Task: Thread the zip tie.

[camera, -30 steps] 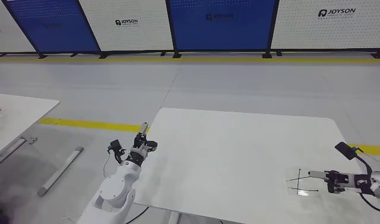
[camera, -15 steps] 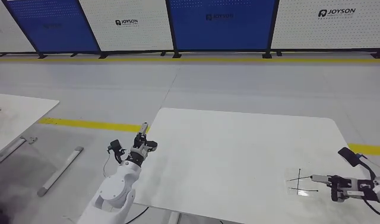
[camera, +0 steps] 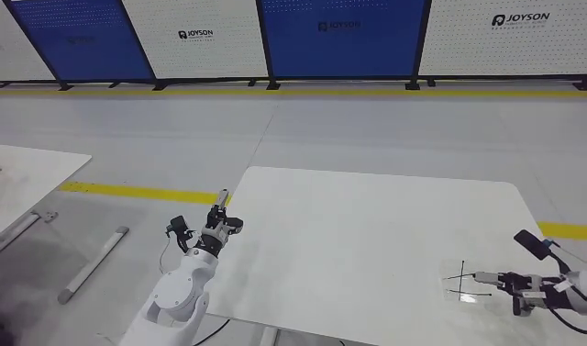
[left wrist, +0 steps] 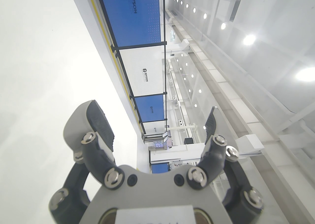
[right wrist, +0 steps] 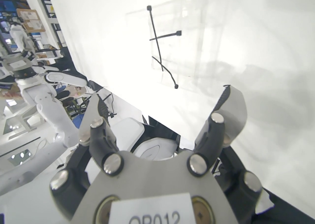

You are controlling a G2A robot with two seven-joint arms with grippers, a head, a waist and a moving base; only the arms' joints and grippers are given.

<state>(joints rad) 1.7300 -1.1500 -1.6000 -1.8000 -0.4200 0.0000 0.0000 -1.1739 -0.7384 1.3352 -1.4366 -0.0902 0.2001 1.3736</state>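
Observation:
Three thin black zip ties (right wrist: pixel 155 37) lie crossed on a clear sheet (right wrist: pixel 194 20) near the front right corner of the white table (camera: pixel 367 245). In the top view they show as fine dark lines (camera: pixel 463 274). My right gripper (right wrist: pixel 162 93) hovers open just short of them, with nothing between its fingers; from above it (camera: pixel 479 276) sits right beside the ties. My left gripper (left wrist: pixel 152 109) is open and empty, held at the table's left edge (camera: pixel 221 197), far from the ties.
A second white table (camera: pixel 37 176) stands off to the left across a floor gap. Blue and white panels (camera: pixel 339 25) line the back. Another white robot (right wrist: pixel 27 72) stands beyond the table edge in the right wrist view.
My right arm has shifted slightly toward the table's front edge, staying beside the zip ties. The left arm has not moved.

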